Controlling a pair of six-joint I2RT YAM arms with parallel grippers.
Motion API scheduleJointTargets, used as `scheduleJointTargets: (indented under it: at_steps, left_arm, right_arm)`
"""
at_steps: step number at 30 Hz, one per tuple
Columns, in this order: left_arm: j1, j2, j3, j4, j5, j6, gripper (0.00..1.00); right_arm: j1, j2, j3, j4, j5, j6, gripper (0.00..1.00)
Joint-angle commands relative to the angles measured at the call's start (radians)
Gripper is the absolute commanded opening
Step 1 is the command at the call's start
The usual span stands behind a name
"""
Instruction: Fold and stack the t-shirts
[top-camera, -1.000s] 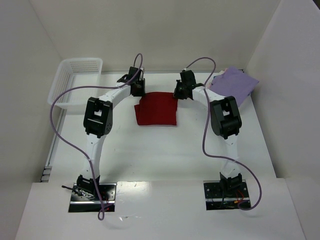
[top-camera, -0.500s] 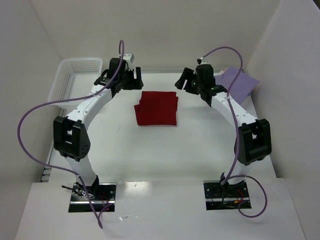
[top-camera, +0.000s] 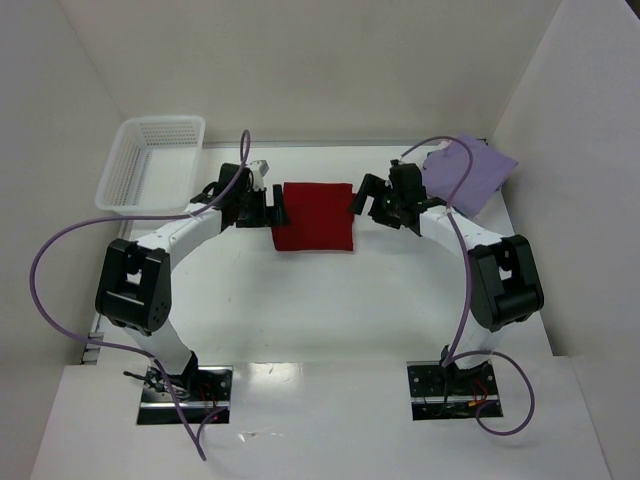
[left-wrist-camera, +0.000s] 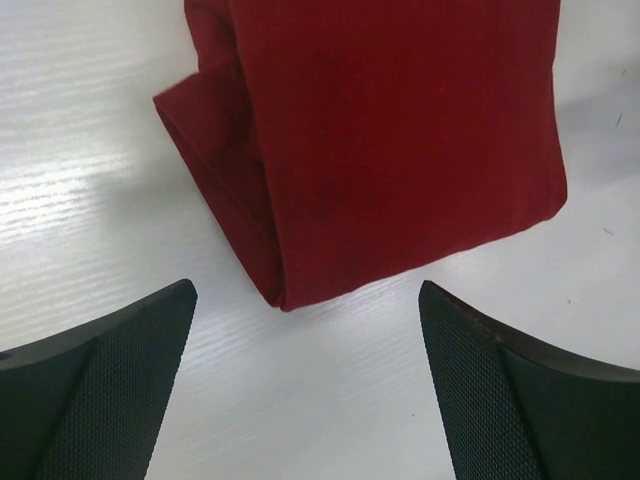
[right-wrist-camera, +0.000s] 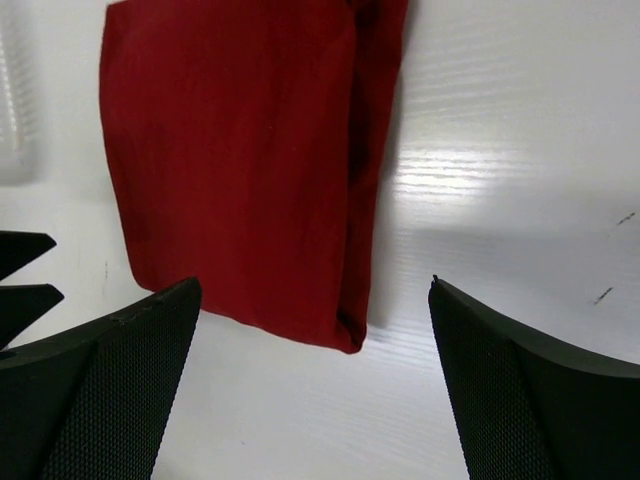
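A dark red t-shirt (top-camera: 314, 216) lies folded into a rectangle on the white table, also filling the top of the left wrist view (left-wrist-camera: 400, 140) and the right wrist view (right-wrist-camera: 240, 170). My left gripper (top-camera: 279, 208) stands open just off its left edge, nothing between the fingers. My right gripper (top-camera: 359, 199) stands open just off its right edge, also empty. A lavender t-shirt (top-camera: 468, 172) lies folded at the back right corner.
A white mesh basket (top-camera: 150, 165) sits at the back left. White walls close the table at the back and on both sides. Purple cables loop from both arms.
Both grippers opened and let go of the red t-shirt's far edge. They then swung apart and came down beside the shirt's left and right edges.
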Motion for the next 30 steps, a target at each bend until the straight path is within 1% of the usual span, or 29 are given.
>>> scheduleJointTargets:
  at_steps: [1,7,10,17,24,30]
  left_arm:
    - [0.013,-0.024,0.024,0.077,0.015,-0.017,1.00]
    - [0.013,0.038,0.075,0.086,0.015,-0.026,1.00]
    - [0.013,0.050,0.089,0.066,0.024,-0.017,1.00]
    - [0.013,0.050,0.121,0.066,0.072,-0.017,1.00]
    - [0.023,0.050,0.130,0.055,0.072,-0.017,1.00]
    - [0.032,0.027,0.109,0.046,0.070,-0.017,1.00]
  right_arm:
    - [-0.005,-0.001,-0.003,0.107,0.000,0.025,1.00]
    - [-0.005,0.106,0.031,0.147,-0.009,0.025,1.00]
    - [-0.005,0.163,0.042,0.180,-0.009,0.043,1.00]
    - [-0.005,0.232,0.057,0.272,-0.050,0.052,0.97]
    - [-0.014,0.338,0.137,0.260,-0.102,0.052,0.97]
    - [-0.014,0.428,0.170,0.234,-0.135,0.063,0.86]
